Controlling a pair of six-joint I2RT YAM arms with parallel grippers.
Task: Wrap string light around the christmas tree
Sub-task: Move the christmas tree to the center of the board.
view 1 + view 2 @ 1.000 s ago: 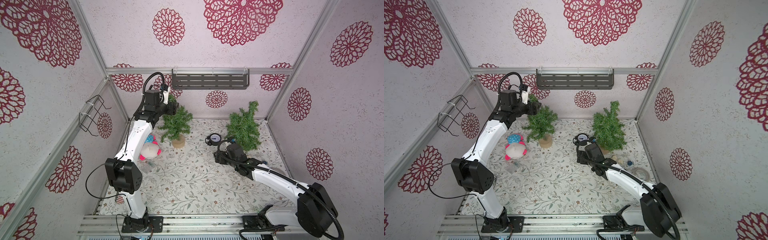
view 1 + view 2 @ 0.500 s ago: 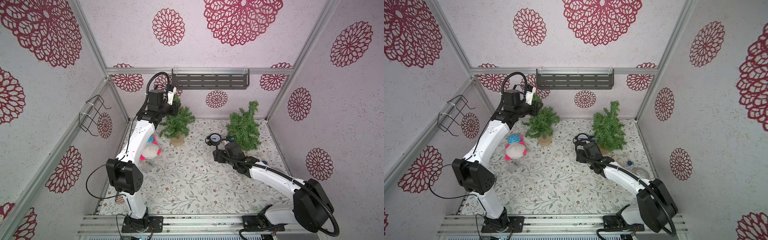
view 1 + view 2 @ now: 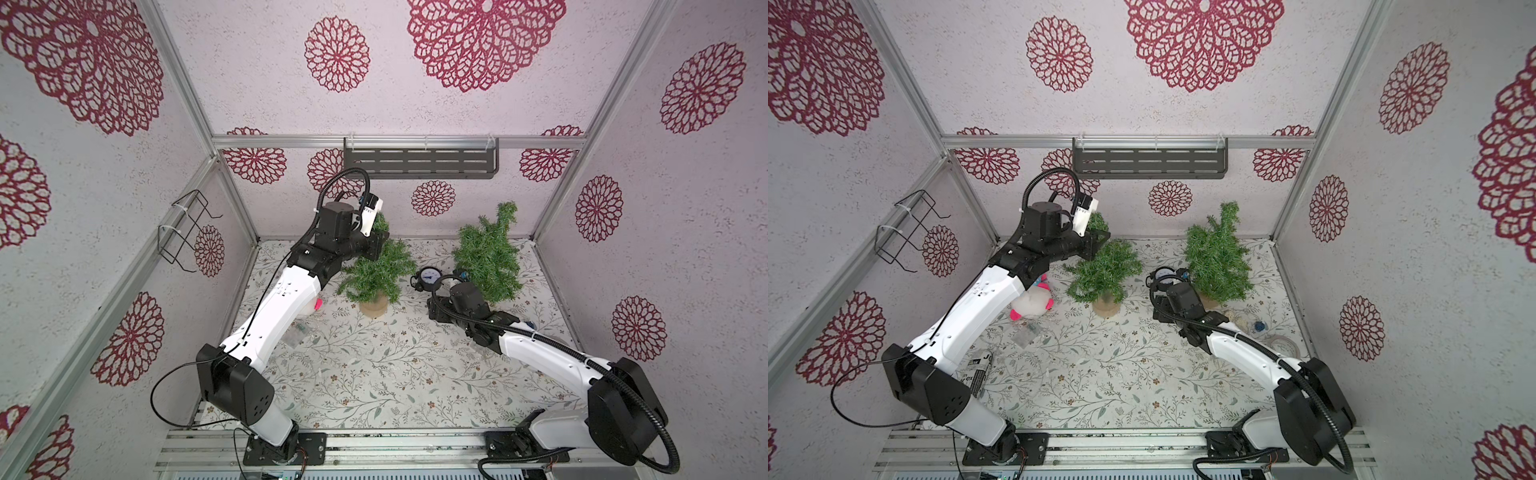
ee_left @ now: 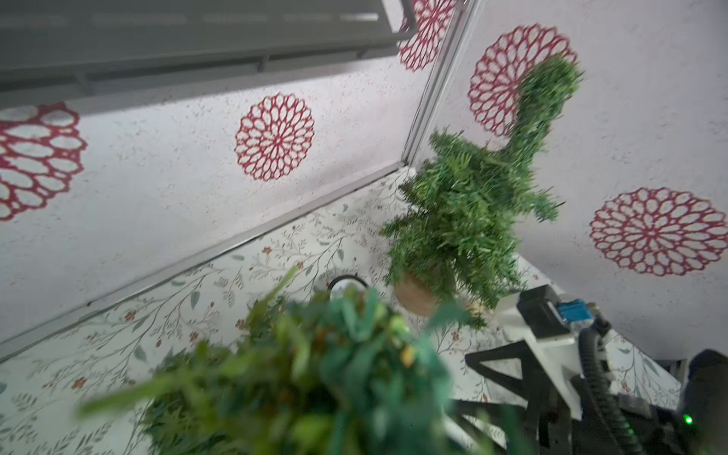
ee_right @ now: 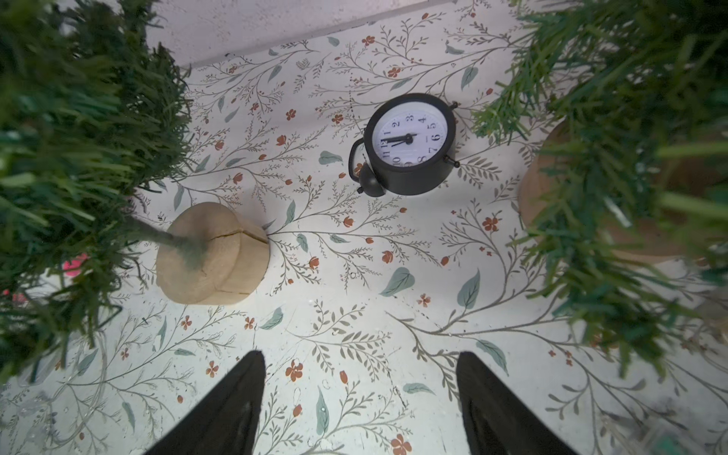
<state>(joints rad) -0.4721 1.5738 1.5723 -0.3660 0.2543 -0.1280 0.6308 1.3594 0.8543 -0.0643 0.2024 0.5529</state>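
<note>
Left claw now clamped on christmas tree top, jaws hidden in needles. Tree, 11 o'clock on surface, shifted toward centre within last second: repositioning, wrapping not begun. String light not discernible. Right claw apart, empty, 1 o'clock.

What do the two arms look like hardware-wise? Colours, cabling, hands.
Matching pair: left arm and right arm have white link shells, black joint housings. Black corrugated conduit runs to each wrist; a thin black cable loops by the left base. White camera module on the left wrist. Right hand: black tapered fingers.
</note>
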